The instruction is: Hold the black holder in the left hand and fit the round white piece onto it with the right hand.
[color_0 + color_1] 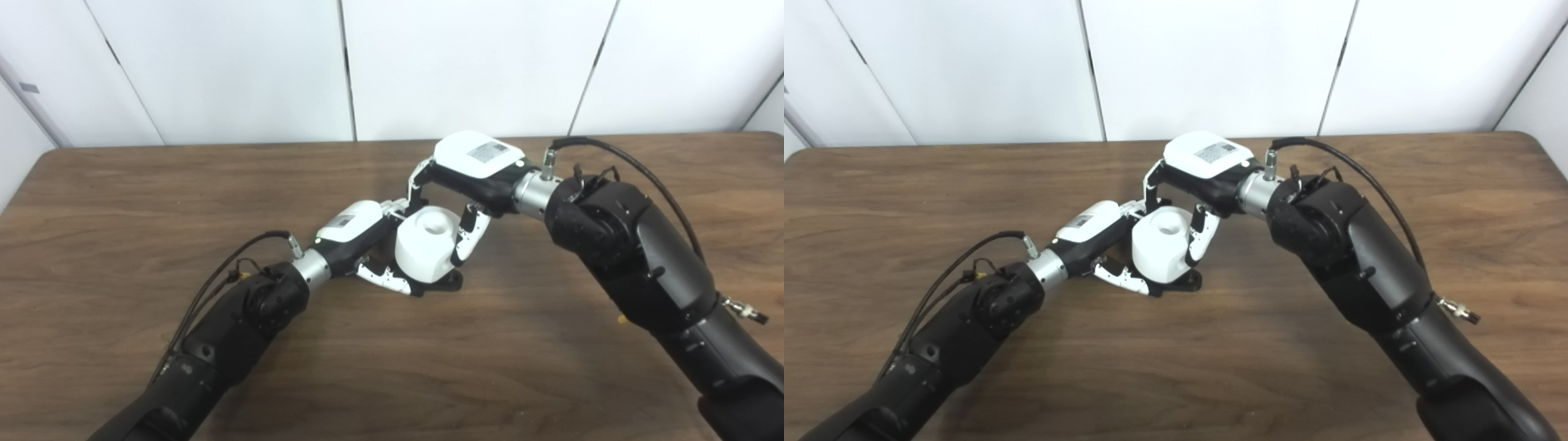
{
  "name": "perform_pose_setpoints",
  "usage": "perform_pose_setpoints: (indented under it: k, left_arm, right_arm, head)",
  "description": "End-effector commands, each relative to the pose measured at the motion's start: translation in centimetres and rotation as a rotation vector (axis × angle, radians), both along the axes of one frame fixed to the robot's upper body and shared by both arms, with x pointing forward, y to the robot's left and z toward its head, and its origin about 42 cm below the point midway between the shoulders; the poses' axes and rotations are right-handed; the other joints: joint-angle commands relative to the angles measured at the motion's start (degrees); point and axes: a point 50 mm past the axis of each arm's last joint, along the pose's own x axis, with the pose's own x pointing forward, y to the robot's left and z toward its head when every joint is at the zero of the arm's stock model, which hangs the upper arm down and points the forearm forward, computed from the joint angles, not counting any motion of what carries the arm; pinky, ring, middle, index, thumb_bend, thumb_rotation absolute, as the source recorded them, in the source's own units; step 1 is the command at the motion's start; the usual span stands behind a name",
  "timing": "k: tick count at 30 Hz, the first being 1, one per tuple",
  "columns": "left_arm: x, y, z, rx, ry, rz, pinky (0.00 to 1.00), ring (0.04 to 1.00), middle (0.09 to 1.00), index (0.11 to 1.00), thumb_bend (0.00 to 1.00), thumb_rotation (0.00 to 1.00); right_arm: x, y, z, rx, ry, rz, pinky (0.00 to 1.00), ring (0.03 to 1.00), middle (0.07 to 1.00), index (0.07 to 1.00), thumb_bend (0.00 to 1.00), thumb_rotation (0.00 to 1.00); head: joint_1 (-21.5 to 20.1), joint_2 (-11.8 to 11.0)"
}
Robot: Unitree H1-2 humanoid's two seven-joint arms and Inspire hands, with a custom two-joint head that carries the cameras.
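The round white piece [425,244] stands upright at the table's middle, a hole in its top. Under it a sliver of the black holder [452,281] shows on the wood; most of the holder is hidden. My left hand [361,245] reaches in from the lower left, its fingers wrapped round the base of the piece and the holder. My right hand [468,177] comes from the right and arches over the piece, fingers and thumb [470,236] pressed on its sides.
The brown wooden table [122,202] spreads wide on both sides of the hands. White wall panels [245,67] stand behind its far edge. Cables loop off both forearms.
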Motion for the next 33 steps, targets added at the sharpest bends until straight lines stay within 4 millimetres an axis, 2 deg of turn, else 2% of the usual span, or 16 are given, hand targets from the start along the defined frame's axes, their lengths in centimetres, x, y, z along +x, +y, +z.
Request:
perform_pose_setpoints:
  k: [1, 18, 33]
  left_arm:
    - [-1.6, 1.3, -3.6, 0.164, 0.127, -0.013, 0.97, 0.979, 0.977, 0.479, 0.52, 0.08]
    - [-1.8, 1.4, -3.4, 0.164, 0.121, -0.017, 0.95, 0.970, 0.973, 0.480, 0.52, 0.08]
    - [-1.8, 1.5, -3.6, 0.173, 0.133, -0.013, 0.95, 0.971, 0.967, 0.479, 0.52, 0.07]
  right_arm:
    - [-0.2, 0.5, -0.4, -0.049, 0.018, 0.025, 0.86, 0.803, 0.755, 0.480, 0.52, 0.14]
    - [-0.1, 0.4, -0.5, -0.077, 0.025, 0.032, 0.87, 0.803, 0.761, 0.480, 0.52, 0.14]
    - [0.6, -1.0, 0.9, -0.059, -0.039, -0.023, 0.86, 0.796, 0.738, 0.479, 0.52, 0.14]
  head:
    - [0.02, 0.08]
    - [0.01, 0.01]
    - [-0.08, -0.01]
